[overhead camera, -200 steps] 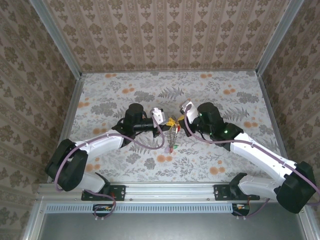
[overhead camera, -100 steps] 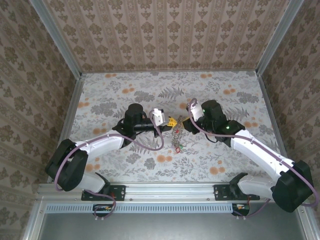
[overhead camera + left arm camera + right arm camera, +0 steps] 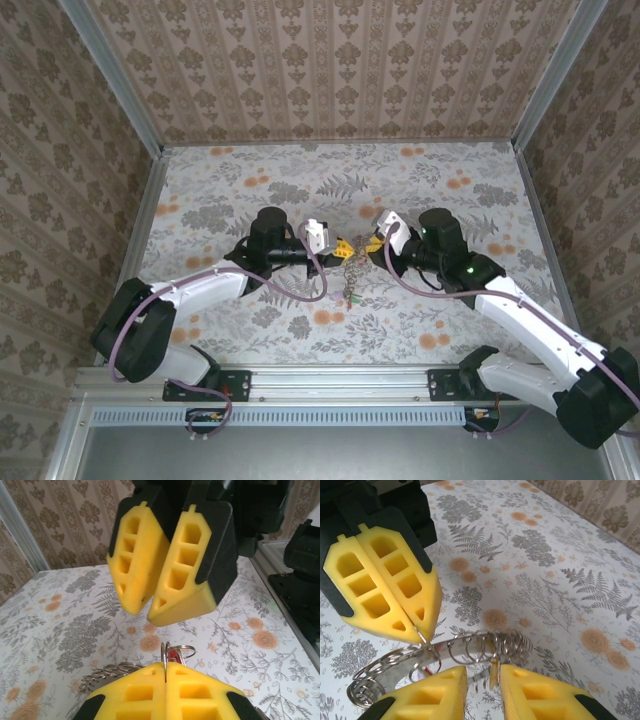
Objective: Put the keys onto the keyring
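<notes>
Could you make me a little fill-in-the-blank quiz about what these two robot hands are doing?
1. The left gripper is ____ on a thin wire of the keyring.
2. The right gripper has its fingers slightly ____.
3. Both grippers have ____ fingers.
Missing words: shut; apart; yellow.

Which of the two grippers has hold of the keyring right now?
The left gripper: its fingers are shut together, pinching the keyring at their tips. The right gripper has its fingers apart, with a clear gap between them.
</notes>
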